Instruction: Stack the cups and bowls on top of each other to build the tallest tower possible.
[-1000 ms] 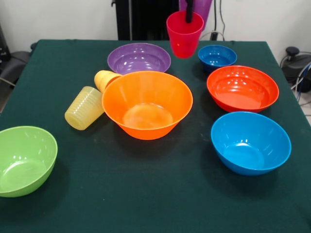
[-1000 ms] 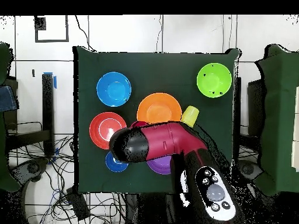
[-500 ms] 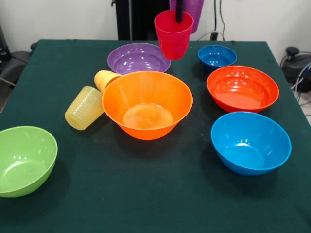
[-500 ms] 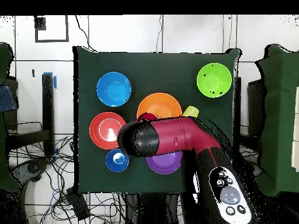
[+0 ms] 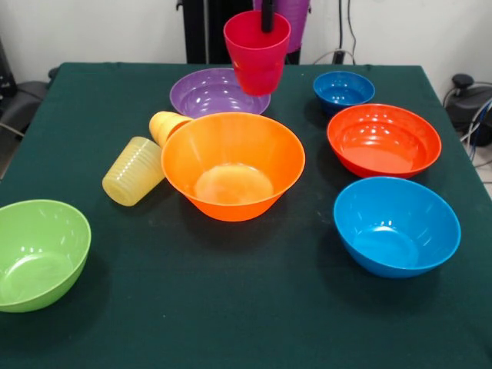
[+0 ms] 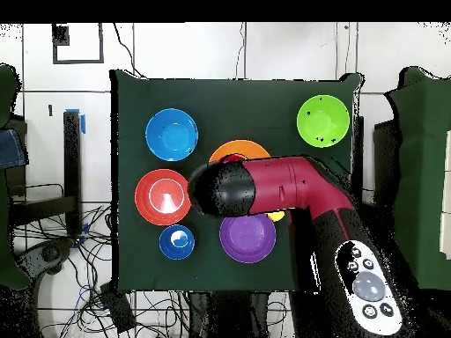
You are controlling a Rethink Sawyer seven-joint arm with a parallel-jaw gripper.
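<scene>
The hand pinches the red-pink cup by its rim, one dark finger inside the mouth, and carries it upright in the air over the large orange-yellow bowl. Holding it by the rim keeps the cup's base free, so it can be lowered straight into another vessel. No tower exists yet: every bowl sits apart on the table, open side up. The red-orange bowl, light blue bowl and small dark blue bowl stand on one side, the lime green bowl in a near corner. The ribbed pale yellow cup and orange-yellow cup lie tipped beside the big bowl, touching it. Overhead, the arm covers the cup.
</scene>
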